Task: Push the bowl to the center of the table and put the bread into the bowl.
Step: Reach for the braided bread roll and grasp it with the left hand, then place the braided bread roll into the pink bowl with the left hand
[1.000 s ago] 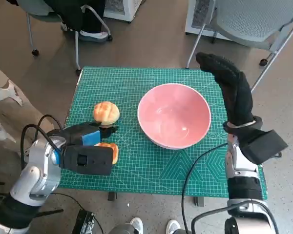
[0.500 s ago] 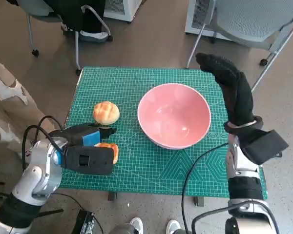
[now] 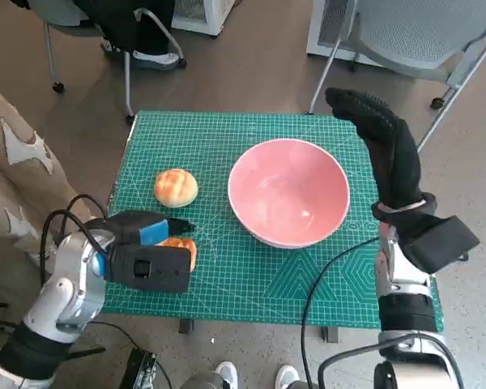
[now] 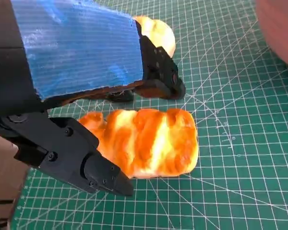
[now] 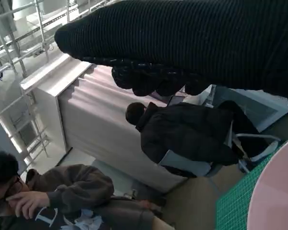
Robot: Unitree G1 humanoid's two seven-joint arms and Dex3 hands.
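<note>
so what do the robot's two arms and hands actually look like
Both forearms are pale silver-grey with black cables looping off them. The left hand is a boxy black mechanism with screws and blue tape across its back. The right hand wears a black knitted glove, with a black block at the wrist below it.

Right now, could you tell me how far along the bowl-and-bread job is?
The pink bowl sits near the middle of the green mat, so the push looks about done, and it holds nothing. The left hand has its fingers around a bread piece lying on the mat. Gripping, lifting and dropping it in remain. The right hand holds nothing.
</note>
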